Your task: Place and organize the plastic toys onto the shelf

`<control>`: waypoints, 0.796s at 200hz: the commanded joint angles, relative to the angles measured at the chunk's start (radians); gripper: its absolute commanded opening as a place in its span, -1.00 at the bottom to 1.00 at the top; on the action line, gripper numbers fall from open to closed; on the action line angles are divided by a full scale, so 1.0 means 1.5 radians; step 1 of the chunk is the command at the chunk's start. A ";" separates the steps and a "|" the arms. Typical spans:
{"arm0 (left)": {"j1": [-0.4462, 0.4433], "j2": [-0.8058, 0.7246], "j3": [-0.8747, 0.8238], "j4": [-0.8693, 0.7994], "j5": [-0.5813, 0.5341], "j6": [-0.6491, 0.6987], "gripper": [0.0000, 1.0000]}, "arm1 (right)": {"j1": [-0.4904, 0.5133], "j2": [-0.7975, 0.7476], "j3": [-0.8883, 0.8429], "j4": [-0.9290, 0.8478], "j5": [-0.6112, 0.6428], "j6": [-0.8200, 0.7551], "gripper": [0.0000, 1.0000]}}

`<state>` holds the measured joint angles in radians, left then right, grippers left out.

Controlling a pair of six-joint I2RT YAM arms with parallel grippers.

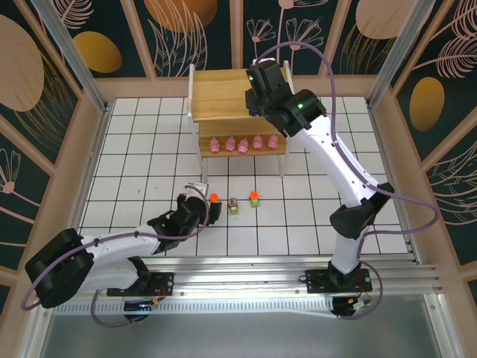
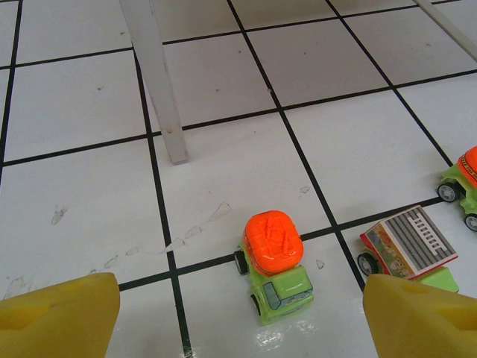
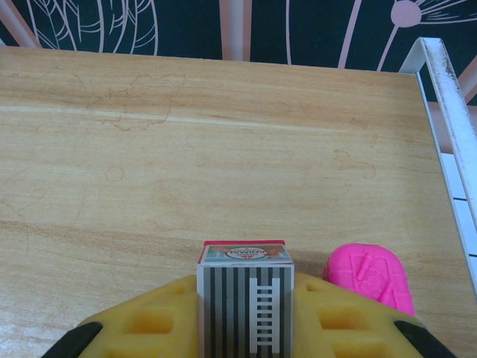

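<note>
1. Your right jaws (image 3: pixel 244 327) are clamping a striped truck (image 3: pixel 244 292) between the yellow fingers (image 3: pixel 149 322), low over the shelf's top tier (image 3: pixel 186 149). You cannot tell from the wrist view whether its wheels are touching the wood.
2. A magenta truck (image 3: pixel 369 277) is sitting on that top tier, just beside the striped truck on the right of the wrist view and near the white frame (image 3: pixel 447 97).
3. The shelf (image 1: pixel 216 93) is standing at the far middle of the table (image 1: pixel 134 149). Its lower tier (image 1: pixel 205 151) is carrying five pigs (image 1: pixel 243 143), lined up side by side in one row across the plank.
4. Your left jaws (image 2: pixel 240 312) are standing wide and holding nothing, hanging low over the table in front of the shelf.
5. An orange truck (image 2: pixel 273 261) is sitting on the table just ahead of the left jaws, roughly centred between the two fingers and touching neither.
6. A boxy truck (image 2: pixel 408 245) with a striped roof is standing upright on the table to the right of the orange truck, close to the right-hand finger.
7. A second orange one (image 1: pixel 255 198) is sitting further right, near the boxy truck but apart from it.
8. A white shelf leg (image 2: pixel 158 82) is standing on the tiles beyond the orange truck, well apart from all three loose trucks.
</note>
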<state>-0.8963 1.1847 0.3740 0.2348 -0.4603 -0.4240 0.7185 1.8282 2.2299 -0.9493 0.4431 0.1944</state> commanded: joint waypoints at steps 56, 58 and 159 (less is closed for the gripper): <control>0.004 -0.003 0.016 -0.001 -0.013 0.001 0.70 | -0.014 0.035 0.039 -0.007 -0.008 -0.025 -0.38; 0.004 -0.002 0.017 -0.001 -0.013 0.001 0.70 | -0.014 0.036 0.041 -0.008 -0.008 -0.025 -0.38; 0.003 -0.003 0.017 -0.002 -0.013 0.001 0.70 | -0.017 0.047 0.066 -0.012 -0.016 -0.026 -0.25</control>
<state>-0.8963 1.1847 0.3740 0.2344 -0.4603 -0.4240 0.7010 1.8900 2.3020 -0.9463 0.4244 0.1642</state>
